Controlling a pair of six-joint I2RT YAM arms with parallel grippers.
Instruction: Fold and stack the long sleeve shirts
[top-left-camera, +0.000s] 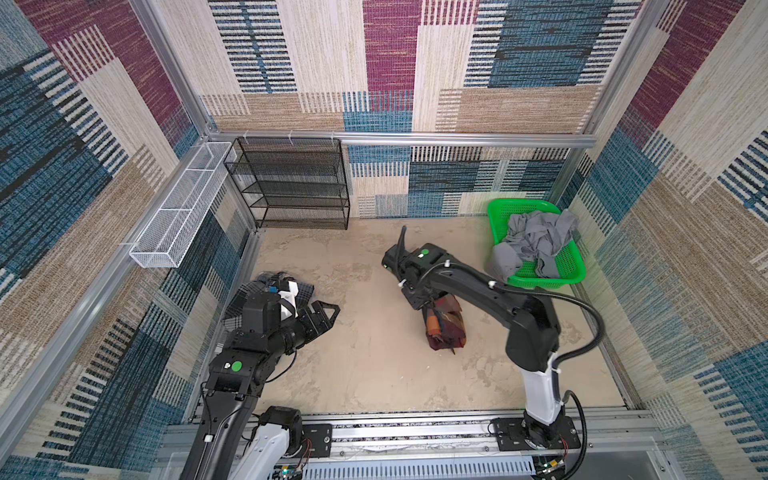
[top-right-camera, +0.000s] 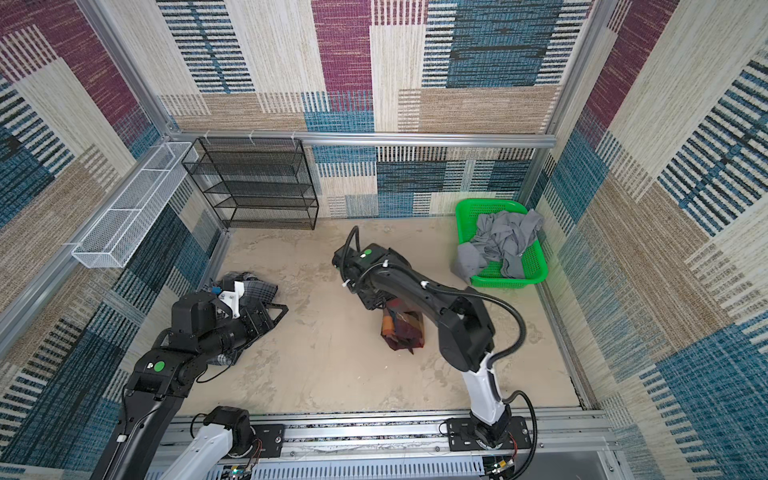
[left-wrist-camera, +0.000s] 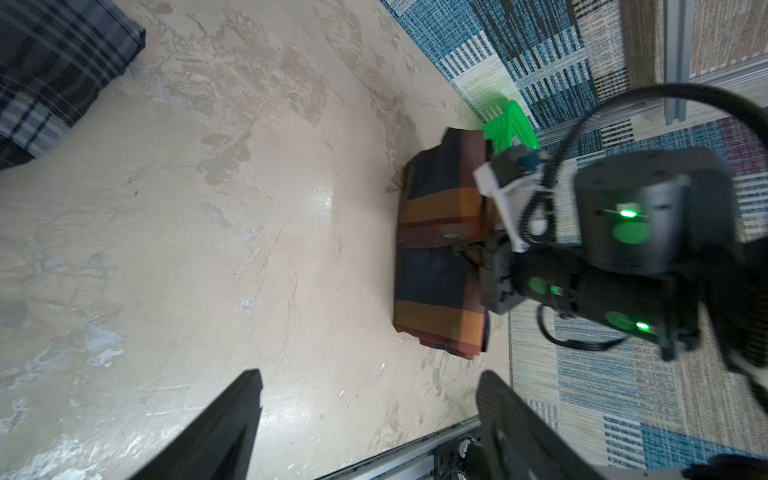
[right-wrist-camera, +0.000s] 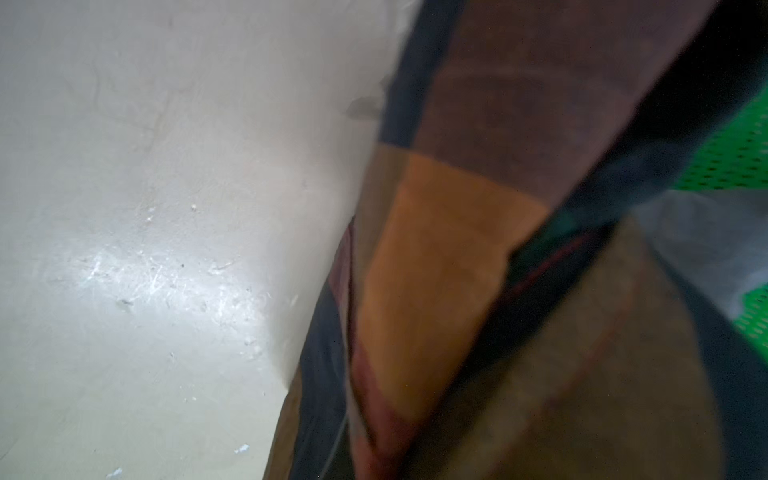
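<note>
Where the right gripper (left-wrist-camera: 471, 249) pinches, the plaid shirt (left-wrist-camera: 436, 291) (soft, boxy) creases.

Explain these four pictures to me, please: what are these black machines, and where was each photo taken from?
These are two robot arms bolted to a rail at the table edge. Two pictures look down from two overhead cameras. The others come from small cameras on each arm's wrist. Each arm ends in a gripper, a two-fingered clamp. The left gripper is open and empty, above the beige table near a grey plaid shirt. The right gripper is shut on a folded-up orange-and-navy plaid shirt, seen very close in its wrist view. In the far corner, a green basket holds grey cloths. A black mesh shelf stands against the back wall.
</note>
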